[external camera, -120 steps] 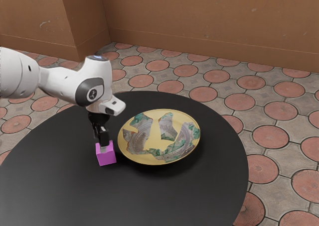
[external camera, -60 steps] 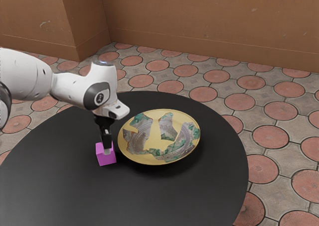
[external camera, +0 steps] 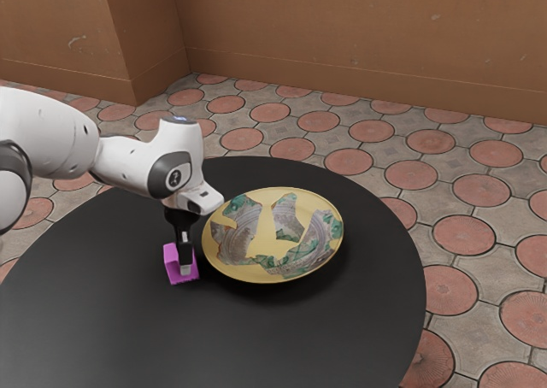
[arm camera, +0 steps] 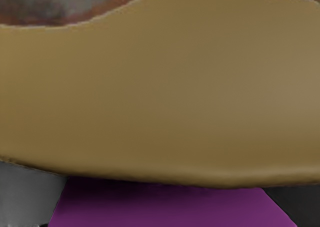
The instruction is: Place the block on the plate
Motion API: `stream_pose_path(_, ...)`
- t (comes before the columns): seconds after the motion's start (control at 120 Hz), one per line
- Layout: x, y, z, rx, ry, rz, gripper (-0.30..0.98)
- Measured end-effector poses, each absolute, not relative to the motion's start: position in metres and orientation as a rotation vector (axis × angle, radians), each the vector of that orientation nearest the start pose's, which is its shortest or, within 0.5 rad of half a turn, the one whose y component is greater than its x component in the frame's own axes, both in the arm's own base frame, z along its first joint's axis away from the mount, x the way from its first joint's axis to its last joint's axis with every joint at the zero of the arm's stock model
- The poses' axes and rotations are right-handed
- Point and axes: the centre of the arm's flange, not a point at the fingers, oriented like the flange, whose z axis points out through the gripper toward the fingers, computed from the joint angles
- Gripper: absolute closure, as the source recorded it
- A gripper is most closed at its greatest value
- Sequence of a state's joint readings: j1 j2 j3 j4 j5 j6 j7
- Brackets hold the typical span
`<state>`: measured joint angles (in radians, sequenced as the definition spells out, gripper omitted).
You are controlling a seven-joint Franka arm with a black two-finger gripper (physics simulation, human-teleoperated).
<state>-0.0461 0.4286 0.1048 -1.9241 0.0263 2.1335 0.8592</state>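
The black gripper (external camera: 184,244) reaches down at the magenta block (external camera: 172,263), its lower end in front of part of the block. The block rests on the black round table, just off the plate's edge. The yellow plate (external camera: 267,245), with grey, purple and green patterns, lies toward the exterior view's right. In the wrist view, the block (arm camera: 170,207) shows at the lower edge, beside the plate (arm camera: 165,102), whose rim overlaps it from the camera's side. The far side of the block and what touches it there are hidden.
The round black table (external camera: 256,337) extends around block and plate, with its curved edge beyond the plate. Patterned floor tiles (external camera: 483,234) and a brown wall (external camera: 359,29) lie past the table.
My hand has moved toward the exterior view's right and lowered, from above the block to down beside it. The block and the plate have not visibly moved.
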Motion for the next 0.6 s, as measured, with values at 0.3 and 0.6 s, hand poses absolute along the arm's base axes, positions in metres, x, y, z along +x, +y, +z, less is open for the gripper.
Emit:
stream_pose_path(0.3, 0.597, 0.033, 0.311, -2.880, 1.248, 0.212, 0.31)
stream_pose_path(0.6, 0.616, -0.034, 0.397, -2.829, 1.274, -0.030, 0.29)
